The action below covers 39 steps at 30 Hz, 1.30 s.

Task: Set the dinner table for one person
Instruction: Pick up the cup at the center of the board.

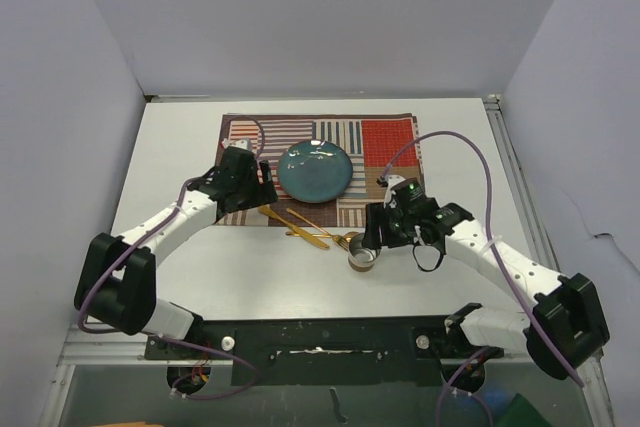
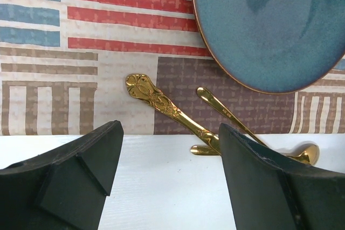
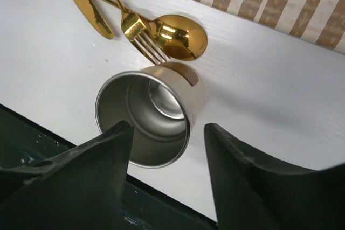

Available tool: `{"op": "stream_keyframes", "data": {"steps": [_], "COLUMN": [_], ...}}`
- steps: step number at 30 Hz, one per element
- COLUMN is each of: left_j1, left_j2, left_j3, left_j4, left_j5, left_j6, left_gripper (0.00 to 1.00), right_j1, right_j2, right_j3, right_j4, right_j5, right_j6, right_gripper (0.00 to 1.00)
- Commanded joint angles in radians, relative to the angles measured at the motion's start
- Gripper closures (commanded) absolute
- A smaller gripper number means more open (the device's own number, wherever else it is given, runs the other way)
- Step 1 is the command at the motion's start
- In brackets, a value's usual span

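left pincer (image 1: 252, 185) is released, fingers spread wide, above the near edge of the striped placemat (image 1: 385, 142). gold cutlery (image 2: 161, 100) lies just ahead of it, and the blue plate (image 1: 314, 169) is ahead to its right. right pincer (image 3: 168, 127) is released, straddling the right wall of a steel cup (image 3: 140, 106), with one finger clear of the cup's wall. the white desk (image 1: 170, 157) lies beneath both pincers.

brushed metal cup (image 3: 141, 112), glossy gold spoon (image 3: 182, 36)
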Motion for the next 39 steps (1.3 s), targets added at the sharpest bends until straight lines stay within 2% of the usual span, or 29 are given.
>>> {"op": "stream_keyframes", "data": {"steps": [1,4,6,9,10,18,25,30,34,39], "left_j1": [-0.013,-0.015,-0.016,-0.016,-0.016,-0.018,-0.018,-0.018,-0.018,-0.018], "left_j2": [0.004,-0.003,-0.010,-0.019,-0.021,-0.012,-0.003,0.002,0.000,0.017], "left_j3": [0.031,0.022,0.017,0.011,0.009,-0.007,-0.004,-0.001,-0.004,-0.009], "left_j4": [0.040,0.045,0.050,0.052,0.053,0.068,0.080,0.089,0.098,0.109], "left_j5": [0.006,0.005,0.006,0.003,0.002,0.017,0.024,0.039,0.040,0.045], "left_j6": [-0.003,-0.006,-0.006,-0.006,-0.006,-0.010,-0.012,-0.016,-0.016,-0.013], "left_gripper": [0.27,0.27,0.27,0.27,0.27,0.27,0.27,0.27,0.27,0.27], "right_j1": [0.008,0.009,0.008,0.008,0.008,0.008,0.003,-0.076,-0.160,-0.199], "right_j2": [0.086,0.140,0.169,0.203,0.211,0.183,0.183,0.299,0.422,0.621], "right_j3": [0.080,0.082,0.080,0.085,0.087,0.160,0.417,0.577,0.645,0.800], "right_j4": [0.015,0.046,0.063,0.074,0.073,0.021,-0.155,-0.193,-0.117,-0.017], "right_j5": [0.051,0.042,0.033,0.024,0.025,0.053,0.147,0.173,0.228,0.295], "right_j6": [-0.030,-0.033,-0.035,-0.033,-0.031,-0.038,-0.116,-0.215,-0.274,-0.351], "right_gripper": [0.50,0.61,0.72,0.98,1.00,1.00,1.00,1.00,1.00,1.00]}}
